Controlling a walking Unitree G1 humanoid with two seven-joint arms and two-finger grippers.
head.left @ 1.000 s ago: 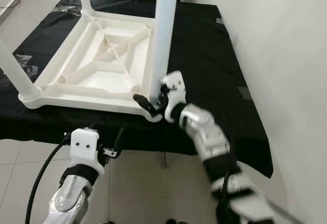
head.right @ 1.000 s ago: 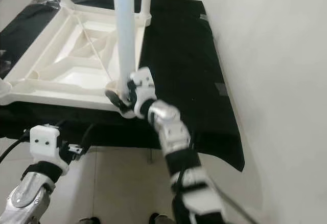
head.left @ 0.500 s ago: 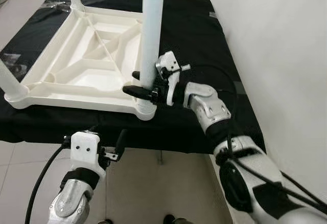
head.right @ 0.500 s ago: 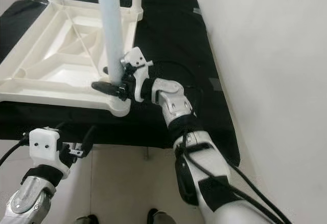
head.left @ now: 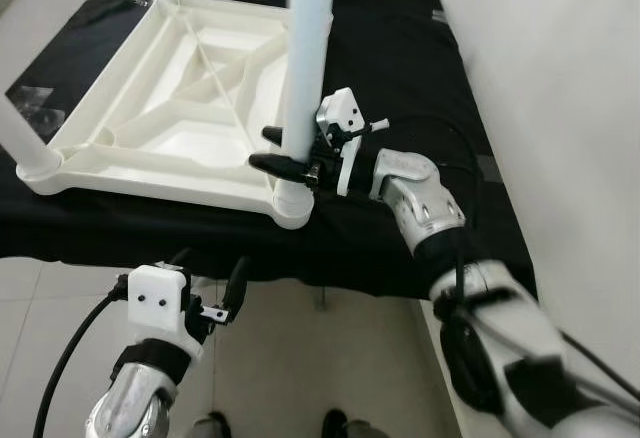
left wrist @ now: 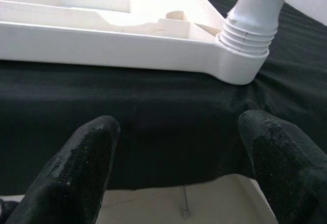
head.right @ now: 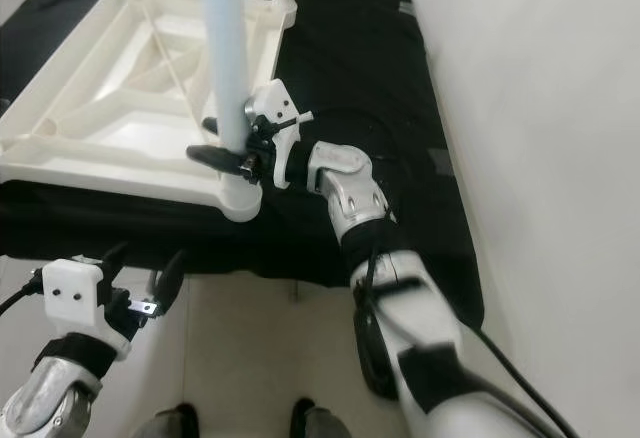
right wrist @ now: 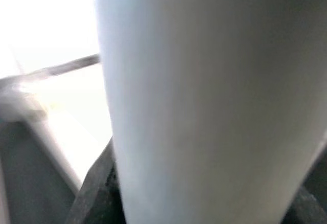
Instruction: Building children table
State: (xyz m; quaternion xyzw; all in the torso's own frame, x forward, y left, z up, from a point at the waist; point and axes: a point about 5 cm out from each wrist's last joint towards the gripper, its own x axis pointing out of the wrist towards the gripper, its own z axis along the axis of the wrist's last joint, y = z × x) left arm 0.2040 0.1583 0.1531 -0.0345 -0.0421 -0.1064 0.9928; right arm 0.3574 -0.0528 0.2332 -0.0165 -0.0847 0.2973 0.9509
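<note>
Black-draped bench (head.left: pixel 420 68), carrying the upturned white tabletop (head.left: pixel 170 108). Near-corner leg (head.left: pixel 305 68), upright in its socket; right pincer (head.left: pixel 290 153), lower on the rim a second ago, now clamped higher round the leg, likely seating it. Left pincer (left wrist: pixel 179 173): spread open, idle below the bench edge.

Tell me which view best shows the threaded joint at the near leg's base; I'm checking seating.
The left wrist view: the leg's threaded base sits sharp in its corner socket. Both eye views show it small below the right end effector. The right wrist view gives blurred leg shaft.
</note>
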